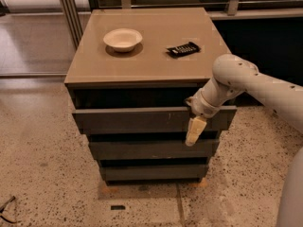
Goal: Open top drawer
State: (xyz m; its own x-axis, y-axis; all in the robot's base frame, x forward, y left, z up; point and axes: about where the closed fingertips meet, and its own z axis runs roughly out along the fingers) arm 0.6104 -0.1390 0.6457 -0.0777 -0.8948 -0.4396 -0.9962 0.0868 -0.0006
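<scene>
In front of the dark grey top drawer (137, 120) hangs the tool (193, 134).

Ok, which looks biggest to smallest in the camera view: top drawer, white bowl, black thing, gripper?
1. top drawer
2. white bowl
3. gripper, hanging in front of the drawer's right end
4. black thing.

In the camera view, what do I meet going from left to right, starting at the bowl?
The white bowl → black flat object → gripper, hanging in front of the top drawer near its right end → arm's rounded joint.
</scene>
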